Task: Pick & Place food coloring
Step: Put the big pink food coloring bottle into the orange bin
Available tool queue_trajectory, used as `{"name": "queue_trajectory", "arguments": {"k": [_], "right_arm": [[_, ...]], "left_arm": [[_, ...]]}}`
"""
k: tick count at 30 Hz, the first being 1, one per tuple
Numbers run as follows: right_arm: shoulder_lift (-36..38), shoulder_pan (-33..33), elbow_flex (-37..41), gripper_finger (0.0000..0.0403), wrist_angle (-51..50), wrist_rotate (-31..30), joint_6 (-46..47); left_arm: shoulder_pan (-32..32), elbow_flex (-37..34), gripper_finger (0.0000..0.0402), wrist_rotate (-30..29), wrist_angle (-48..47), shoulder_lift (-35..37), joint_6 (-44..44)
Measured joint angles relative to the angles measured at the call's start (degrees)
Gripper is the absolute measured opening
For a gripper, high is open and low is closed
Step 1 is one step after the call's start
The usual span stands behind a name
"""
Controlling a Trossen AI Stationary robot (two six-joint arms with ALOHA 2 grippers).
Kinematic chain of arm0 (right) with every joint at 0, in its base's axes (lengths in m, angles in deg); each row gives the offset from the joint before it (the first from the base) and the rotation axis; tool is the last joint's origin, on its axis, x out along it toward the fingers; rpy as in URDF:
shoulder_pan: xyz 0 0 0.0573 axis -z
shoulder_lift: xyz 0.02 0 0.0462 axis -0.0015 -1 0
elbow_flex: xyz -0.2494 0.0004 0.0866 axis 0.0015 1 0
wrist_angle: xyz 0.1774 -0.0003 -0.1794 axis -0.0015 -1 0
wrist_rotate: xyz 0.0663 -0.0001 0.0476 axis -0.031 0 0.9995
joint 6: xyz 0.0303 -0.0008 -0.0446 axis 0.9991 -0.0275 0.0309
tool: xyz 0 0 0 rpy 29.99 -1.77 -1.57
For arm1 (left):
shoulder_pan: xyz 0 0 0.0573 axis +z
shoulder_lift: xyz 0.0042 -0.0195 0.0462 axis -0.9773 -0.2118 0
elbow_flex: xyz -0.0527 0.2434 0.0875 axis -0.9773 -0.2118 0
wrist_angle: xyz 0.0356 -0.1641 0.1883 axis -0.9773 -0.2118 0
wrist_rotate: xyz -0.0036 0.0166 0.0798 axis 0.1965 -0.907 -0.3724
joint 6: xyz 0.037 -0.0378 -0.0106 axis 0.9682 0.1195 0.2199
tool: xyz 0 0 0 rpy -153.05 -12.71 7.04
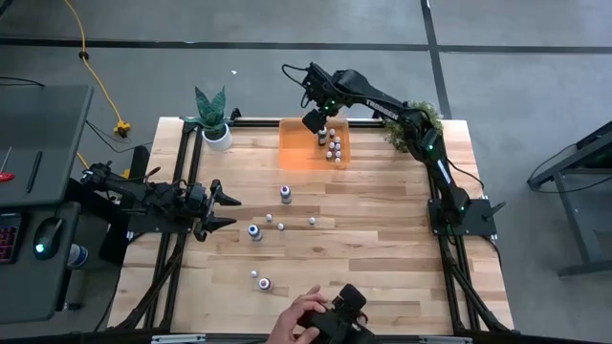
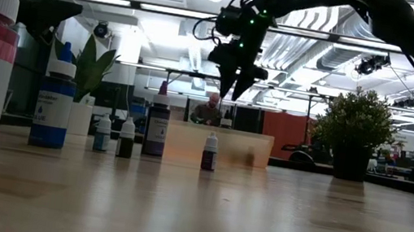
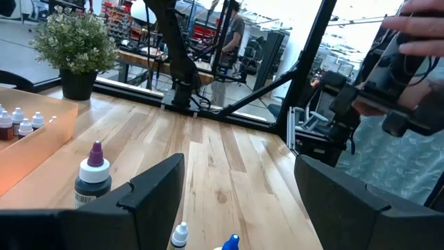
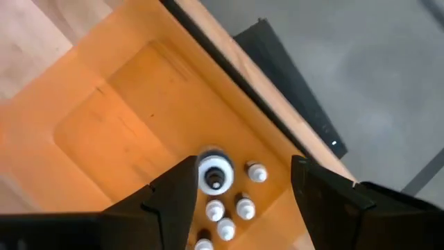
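Surface: wooden desk [image 1: 382,239] on a dark frame, grey floor around it.
Bin: orange tray [image 1: 295,143] at the far edge of the desk, near a potted plant [image 1: 212,115].
Food coloring: several small bottles [image 1: 334,147] stand grouped in the tray's right part; others [image 1: 285,194] are scattered on the desk's middle and near side.
Right pincer [image 1: 317,121]: hangs above the tray, fingers spread apart, nothing between them; a white-capped bottle [image 4: 214,172] stands in the tray below the gap.
Left pincer [image 1: 222,211]: at the desk's left side, fingers parted, empty.
Person: a hand [image 1: 298,315] at the near edge holds a dark device.
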Motion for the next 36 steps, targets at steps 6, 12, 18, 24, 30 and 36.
{"name": "queue_trajectory", "arguments": {"k": [6,12,18,24,30,36], "right_arm": [[3.9,-0.1,0.8,0.0219,0.1,-2.4,-4.3],[9.3,-2.7,0.8,0.0219,2.4,-3.1,-8.6],[13.7,-8.2,0.8,0.0219,1.7,3.1,-14.9],[15.9,-14.7,0.8,0.0217,1.2,14.8,-21.3],[17.2,-20.9,0.8,0.0217,-0.1,19.7,-24.2],[17.5,-25.9,0.8,0.0218,-1.4,19.2,-22.5]], "left_arm": [[0.0,0.0,0.0271,0.0,0.0,0.0,0.0],[0.0,0.0,0.0271,0.0,0.0,0.0,0.0],[0.0,0.0,0.0271,0.0,0.0,0.0,0.0],[0.0,0.0,0.0271,0.0,0.0,0.0,0.0],[0.0,0.0,0.0271,0.0,0.0,0.0,0.0],[0.0,0.0,0.0271,0.0,0.0,0.0,0.0]]}}
